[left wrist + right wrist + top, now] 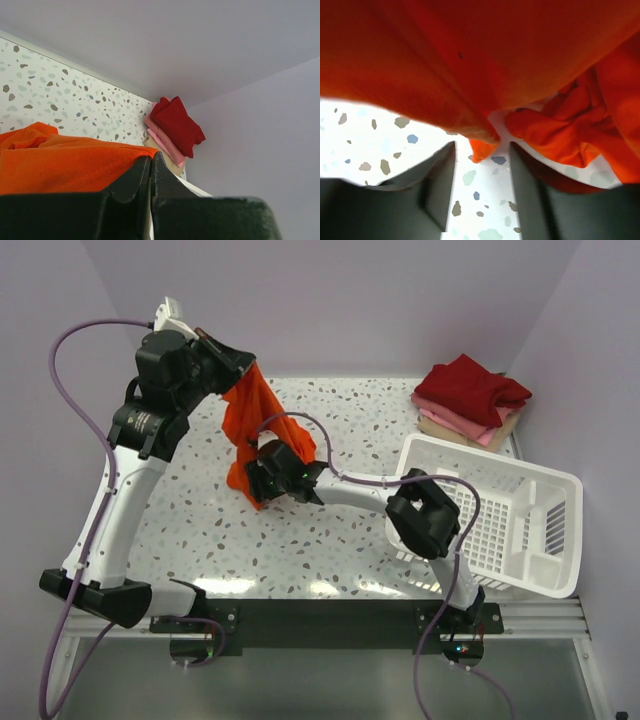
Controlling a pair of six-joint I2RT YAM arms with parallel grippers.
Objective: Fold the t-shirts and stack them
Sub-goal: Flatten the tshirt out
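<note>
The orange shirt [255, 425] hangs as a long, bunched strip in the upper left-centre of the top view. Its long axis runs from its top end near the upper left down and slightly right toward the middle of the frame, where the lower end gathers into a crumpled lump over the speckled worktop [350, 440]. Whether that lump touches the surface cannot be told. The top end is pinched in the left tool [240, 368]. In the left wrist view the left tool's jaws are clenched tight together, with orange cloth bunched against them on the left side, so this arm carries the shirt's weight. The right tool [262, 480] sits right at the lower end of the shirt, its arm reaching in from the lower right across the middle of the frame. In the right wrist view the cloth fills the whole upper half, and one small corner of hem dips down into the gap at the fingertips [445, 155]. The jaws stand part-way apart, with speckled surface showing between them, and no cloth appears clamped. The coming move looks to depend on that corner. It lies just beyond and between the right tool's fingers, and the right arm is far nearer the free lower end than the left arm, which is already occupied. If the tool closes too short it would likely catch only the tip, or nothing. The folded shirts [470, 400] are stacked in the upper right corner, well apart from the hanging shirt, with the white basket [560, 480] below them at the right edge.
</note>
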